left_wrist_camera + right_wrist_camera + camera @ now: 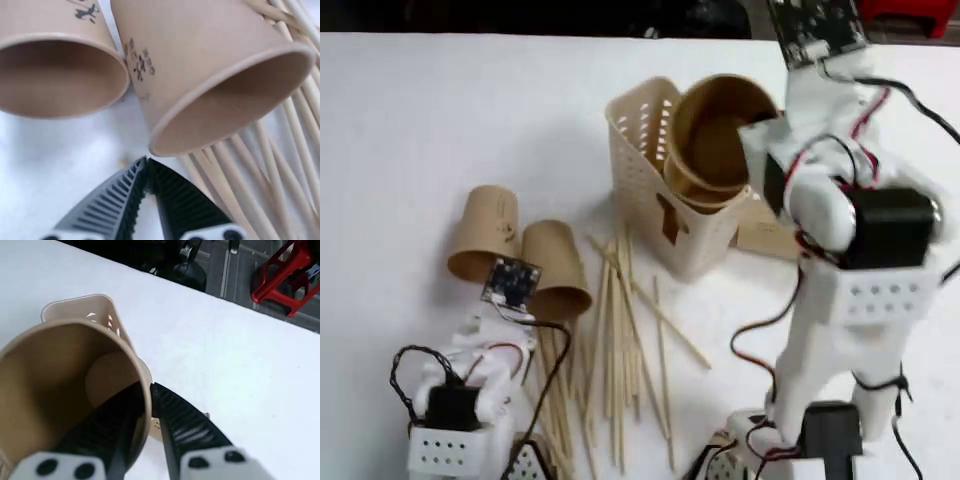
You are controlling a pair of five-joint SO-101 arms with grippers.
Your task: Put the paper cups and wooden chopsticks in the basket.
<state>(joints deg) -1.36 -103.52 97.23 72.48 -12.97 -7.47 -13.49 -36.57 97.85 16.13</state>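
The white bench (440,110) carries everything. The right arm (850,240) rises from the bench's near right corner and bends in toward the middle. The left arm (455,405) sits low at the near left corner.

The cream slotted basket (650,190) stands a little right of centre, toward the far edge, and leans. Brown paper cups are nested inside it, with their mouths tipped toward the right arm. The right claw (146,390) is pinched narrow on the wall of the upper cup (60,380) — one finger is inside the mouth, the other outside, and the rim is caught between them.

Two loose cups lie on their sides left of centre, flank to flank, with their mouths toward the near edge. The outer cup (485,232) is nearer the left edge and the inner cup (555,268) nearer the middle.

Wooden chopsticks (615,350) fan out from the basket's foot to the near edge, and several run under the inner cup. The left claw (148,164) is closed tip to tip and holds nothing. It sits right at the inner cup's rim — whether it touches, I cannot tell.
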